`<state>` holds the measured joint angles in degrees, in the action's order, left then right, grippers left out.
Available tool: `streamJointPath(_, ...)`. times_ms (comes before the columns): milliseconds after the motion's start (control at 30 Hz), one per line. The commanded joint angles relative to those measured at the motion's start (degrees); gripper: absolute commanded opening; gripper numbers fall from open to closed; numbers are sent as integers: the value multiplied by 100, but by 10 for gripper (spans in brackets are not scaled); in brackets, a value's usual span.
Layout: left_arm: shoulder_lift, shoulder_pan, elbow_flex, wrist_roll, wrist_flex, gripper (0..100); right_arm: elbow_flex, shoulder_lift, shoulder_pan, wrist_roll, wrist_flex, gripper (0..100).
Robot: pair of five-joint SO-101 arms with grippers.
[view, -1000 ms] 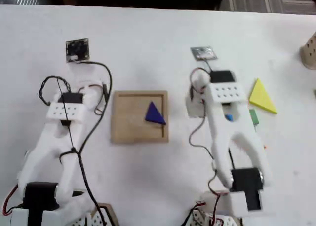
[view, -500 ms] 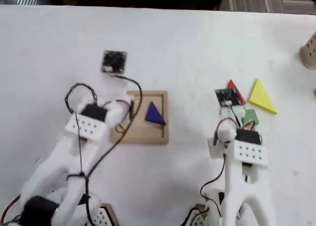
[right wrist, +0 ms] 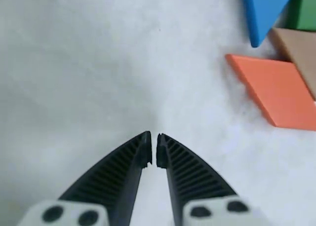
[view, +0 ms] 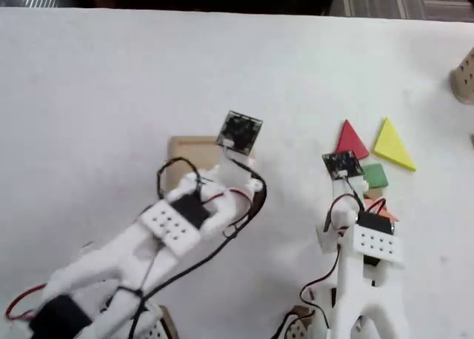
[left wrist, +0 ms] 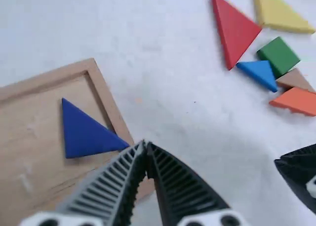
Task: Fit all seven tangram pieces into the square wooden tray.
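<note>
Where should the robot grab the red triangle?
Probably from straight above, since the red triangle lies flat. Pinch across its pointed end farthest from the small blue triangle. The table is bare on both sides there, while the other end is crowded.

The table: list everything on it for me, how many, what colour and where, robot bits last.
table: one, white, under everything
wooden tray: one, pale wood, apart from the loose pieces
dark blue triangle: one, lying flat inside the tray
red triangle: one, on the table beside the yellow one
yellow triangle: one, at the far end of the cluster
green square: one, next to the red triangle
light blue triangle: one, small, against the green square
brown piece: one, between the green and orange pieces
orange piece: one, at the near end of the cluster
left gripper: shut, above the tray's rim
right gripper: shut, over bare table by the orange piece
</note>
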<state>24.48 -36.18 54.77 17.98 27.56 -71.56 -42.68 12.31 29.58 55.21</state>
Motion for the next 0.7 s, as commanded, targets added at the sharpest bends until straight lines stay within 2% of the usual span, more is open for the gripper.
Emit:
streamJointPath(0, -1270, -66, -826, 105, -167, 23, 9, -154, 48, 97, -189, 18)
streamJointPath(167, -2141, 4, -1380, 105, -158, 23, 0, -154, 31, 149, -189, 18)
streamJointPath(533, -2264, 549, -1802, 105, -211, 23, -9, -154, 31, 246, -163, 18)
streamJointPath(667, -2791, 488, -1943, 114, -158, 23, -9, -154, 40, 255, -154, 18)
